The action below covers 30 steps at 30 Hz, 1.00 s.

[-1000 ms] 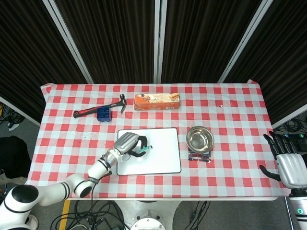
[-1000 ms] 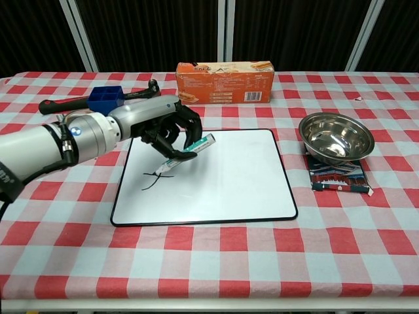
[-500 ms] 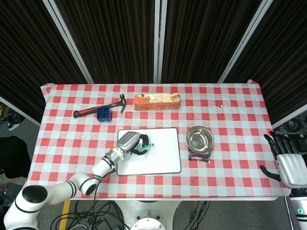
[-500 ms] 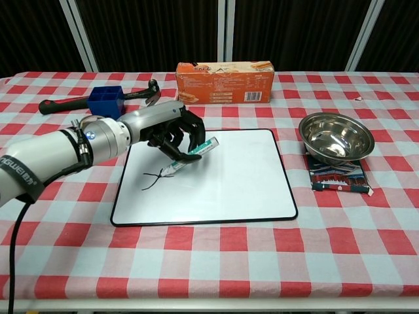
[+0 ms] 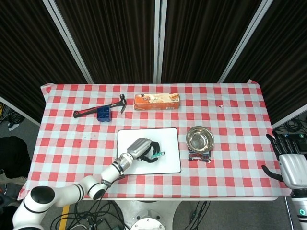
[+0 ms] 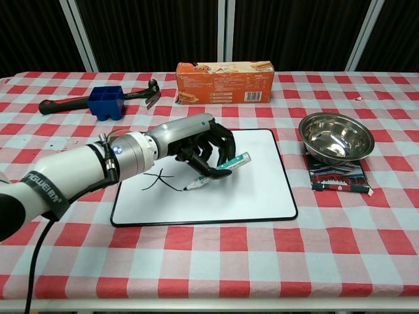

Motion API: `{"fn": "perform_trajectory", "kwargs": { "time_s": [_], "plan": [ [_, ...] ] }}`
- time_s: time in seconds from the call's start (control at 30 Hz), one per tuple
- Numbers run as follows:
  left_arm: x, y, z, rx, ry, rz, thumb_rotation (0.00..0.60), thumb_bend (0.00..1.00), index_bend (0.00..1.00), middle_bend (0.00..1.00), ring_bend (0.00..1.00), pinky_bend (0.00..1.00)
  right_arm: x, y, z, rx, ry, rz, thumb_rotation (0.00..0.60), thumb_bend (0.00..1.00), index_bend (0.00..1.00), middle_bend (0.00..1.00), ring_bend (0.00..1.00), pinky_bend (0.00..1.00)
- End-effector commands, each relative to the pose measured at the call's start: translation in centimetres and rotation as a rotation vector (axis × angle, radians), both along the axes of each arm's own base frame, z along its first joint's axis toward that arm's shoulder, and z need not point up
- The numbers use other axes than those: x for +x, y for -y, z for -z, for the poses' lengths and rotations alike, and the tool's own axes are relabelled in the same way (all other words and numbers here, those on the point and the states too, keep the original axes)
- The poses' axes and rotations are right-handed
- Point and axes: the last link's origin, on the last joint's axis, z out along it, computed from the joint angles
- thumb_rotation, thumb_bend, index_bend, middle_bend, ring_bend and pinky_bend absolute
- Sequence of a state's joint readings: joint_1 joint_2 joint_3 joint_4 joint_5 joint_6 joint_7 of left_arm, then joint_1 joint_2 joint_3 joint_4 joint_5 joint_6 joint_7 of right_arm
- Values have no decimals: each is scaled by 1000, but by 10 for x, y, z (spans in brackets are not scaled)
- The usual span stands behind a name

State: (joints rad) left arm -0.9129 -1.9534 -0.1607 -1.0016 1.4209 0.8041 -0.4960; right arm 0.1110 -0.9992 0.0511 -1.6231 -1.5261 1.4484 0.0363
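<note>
The marker [image 6: 219, 169] sits pinched in the left hand [image 6: 200, 144], fingers curled around its barrel, tip down on the whiteboard [image 6: 255, 190] at the end of a thin black scribble [image 6: 160, 181]. The pen leans, its green-and-white cap end pointing toward the board's right side. The whiteboard lies flat in the middle of the table [image 6: 216, 261], close to the near edge, and the left forearm reaches in over the board's near left corner. Just right of the board stands a steel bowl [image 6: 336, 135]; its inside shows only bare shiny metal. The bowl overlaps the far end of a dark flat packet [image 6: 337, 178] lying beneath it on the near side. Behind the board, toward the far edge, an orange carton [image 6: 224, 82] lies on its long side, shut. Toward the far left corner there's a small blue open-topped box [image 6: 107, 102], contents too dark to tell, touching a hammer [image 6: 69, 102] with a red-and-black handle. The right hand [image 5: 291, 163] hangs off the table's right edge, fingers spread, holding nothing.
</note>
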Motion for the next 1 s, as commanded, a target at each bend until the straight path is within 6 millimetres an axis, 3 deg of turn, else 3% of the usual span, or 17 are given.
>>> {"fn": "perform_trajectory", "kwargs": {
  "time_s": [0.03,0.13,0.23,0.33,0.47,0.73,0.93,1.0],
  "plan": [
    [11,-13,-21,56,32,31,600,370,570,594,740,928,0,-1,-1,-5,1,-1,600,122,0,0,0,0],
    [6,-29,-50,126,27,38,600,370,570,593,739,928,0,-2,-1,-4,7,-6,600,122,0,0,0,0],
    [-12,-42,-76,186,-45,33,600,370,569,592,739,928,0,0,1,1,12,-12,600,122,0,0,0,0],
    [-45,-50,-99,240,-205,25,600,370,570,590,739,928,1,1,4,10,17,-22,600,122,0,0,0,0],
    [-87,-46,-118,284,-420,0,600,371,569,587,739,926,2,4,7,21,22,-33,600,122,0,0,0,0],
    [-131,-32,-115,347,-728,0,600,371,573,580,739,925,3,5,11,38,27,-46,600,122,0,0,0,0],
    [-145,-32,-111,351,-818,-31,600,373,559,568,737,924,3,3,10,33,25,-41,600,122,0,0,0,0],
    [-147,-32,-109,346,-837,-36,600,368,499,542,715,919,3,3,10,33,25,-40,600,123,0,0,0,0]
  ]
}}
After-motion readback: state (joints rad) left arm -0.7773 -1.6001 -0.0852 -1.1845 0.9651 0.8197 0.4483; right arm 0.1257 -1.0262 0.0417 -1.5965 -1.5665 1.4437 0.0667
